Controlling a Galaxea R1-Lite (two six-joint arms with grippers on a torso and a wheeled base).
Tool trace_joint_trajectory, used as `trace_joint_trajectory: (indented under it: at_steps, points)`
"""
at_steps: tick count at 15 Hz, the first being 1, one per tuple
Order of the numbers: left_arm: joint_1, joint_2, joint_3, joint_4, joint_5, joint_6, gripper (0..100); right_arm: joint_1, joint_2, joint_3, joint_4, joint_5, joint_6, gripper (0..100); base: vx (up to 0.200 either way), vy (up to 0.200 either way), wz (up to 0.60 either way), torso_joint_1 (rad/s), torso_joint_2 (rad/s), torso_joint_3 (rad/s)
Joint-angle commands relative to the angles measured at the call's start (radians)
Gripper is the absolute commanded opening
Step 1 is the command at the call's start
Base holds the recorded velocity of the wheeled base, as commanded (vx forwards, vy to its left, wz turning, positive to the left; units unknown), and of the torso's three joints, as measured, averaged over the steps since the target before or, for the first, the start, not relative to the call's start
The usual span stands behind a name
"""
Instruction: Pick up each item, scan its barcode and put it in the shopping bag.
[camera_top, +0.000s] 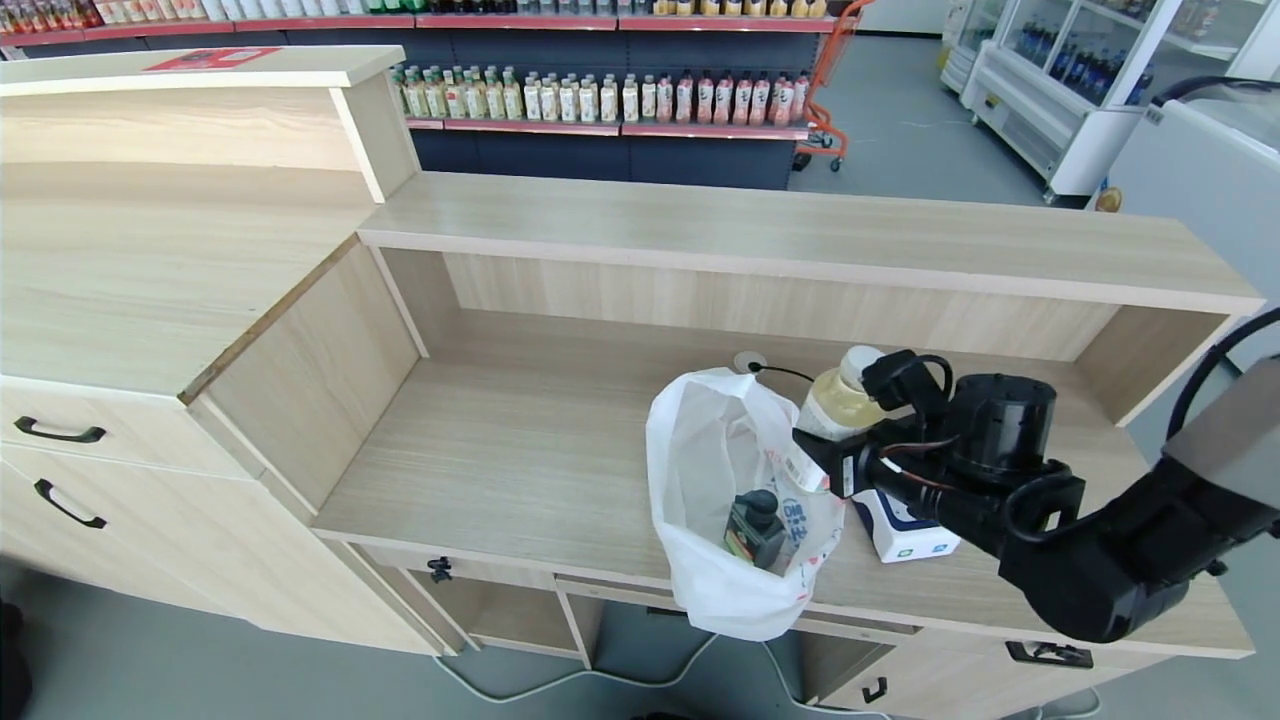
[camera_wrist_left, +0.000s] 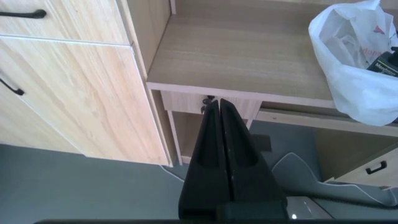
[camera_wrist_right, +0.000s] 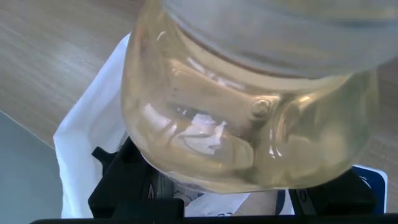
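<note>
My right gripper (camera_top: 838, 452) is shut on a clear bottle of pale yellow drink (camera_top: 835, 402) with a white cap, holding it tilted just beside the right rim of the white shopping bag (camera_top: 705, 470). The bottle's upper part looms close in the right wrist view, above the bag (camera_wrist_right: 87, 137). A dark bottle (camera_top: 756, 526) lies inside the bag. The bag (camera_wrist_left: 354, 68) stands open at the counter's front edge. My left gripper (camera_wrist_left: 219, 109) hangs shut and holds nothing, higher than the counter top and in front of it.
A white and blue box (camera_top: 905, 532) lies on the counter (camera_top: 520, 450) right of the bag, under my right arm. A black cable (camera_top: 775, 371) runs from a hole in the back of the counter. A raised shelf (camera_top: 780, 225) overhangs the back; drawers (camera_top: 60, 470) stand at the left.
</note>
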Motion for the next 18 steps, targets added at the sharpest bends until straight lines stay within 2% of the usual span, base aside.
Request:
trace_joint_trajectory:
  at_steps: [1,5,18]
  points:
    - [0.0,0.001,0.0,0.0,0.0,0.0,0,0.003,0.101,-0.033,-0.02,0.001,-0.006,0,0.0,0.0,0.0,0.0,0.0,0.0]
    - [0.0,0.001,-0.001,0.0,0.0,0.0,0,0.003,0.203,-0.143,-0.022,-0.043,-0.006,0,0.0,0.0,0.0,0.0,0.0,0.0]
    - [0.0,0.001,0.0,-0.001,0.0,0.0,0,0.014,0.382,-0.22,-0.141,-0.043,-0.055,0,0.0,0.0,0.0,0.0,0.0,0.0]
